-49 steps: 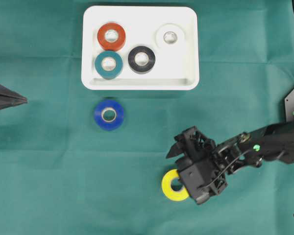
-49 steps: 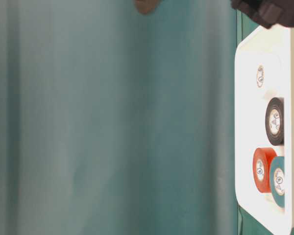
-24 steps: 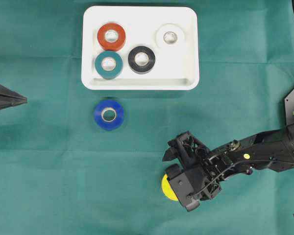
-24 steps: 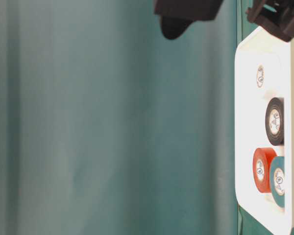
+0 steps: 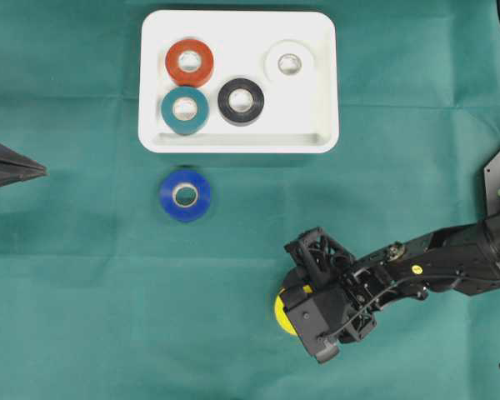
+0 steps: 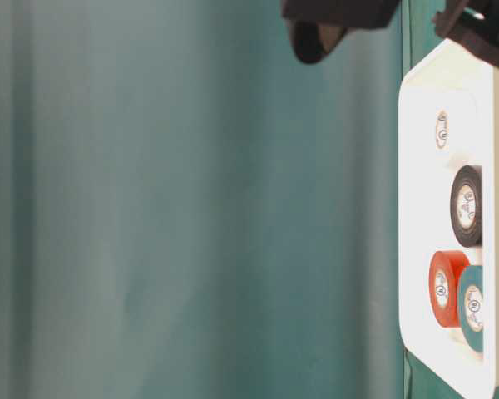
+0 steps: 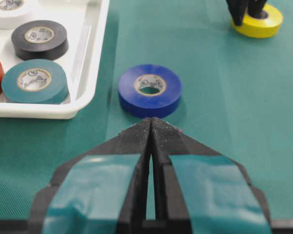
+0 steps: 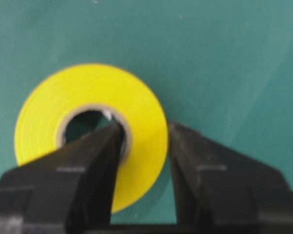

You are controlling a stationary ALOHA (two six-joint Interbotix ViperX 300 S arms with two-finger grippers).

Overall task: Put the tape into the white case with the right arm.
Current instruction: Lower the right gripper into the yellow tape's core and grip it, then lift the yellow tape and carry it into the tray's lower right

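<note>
Jaws of the all-black right gripper (image 8: 144,141) pinch one wall of the flat yellow roll of tape (image 8: 90,131): one finger sits inside the roll's core, the other against its outer face. Seen from overhead, the right gripper (image 5: 304,304) covers most of the yellow roll (image 5: 281,312), so that only a crescent of yellow shows at its left edge; the roll lies on the green cloth-covered worktop (image 5: 83,300), low and right of centre, well apart from the shallow white plastic rectangular case (image 5: 317,100) at the top. The jointed black right arm (image 5: 450,262) reaches in from the right edge.

Four rolls lie flat inside the white case: a red roll (image 5: 189,61) at upper left, a teal roll (image 5: 185,109) just below it, a black roll (image 5: 240,101) near the centre, and a white roll (image 5: 289,62) at upper right. A dark blue roll of tape (image 5: 185,196) rests on the cloth just beside the case's near rim, outside it.

Jaws of the left gripper (image 7: 151,124), black with teal-blue bands, are pressed together to a point; it hovers at the left edge of the overhead view (image 5: 17,169), aimed toward the blue roll (image 7: 149,90) but apart from it. The table-level view shows the case (image 6: 420,208) on edge with its rolls.
</note>
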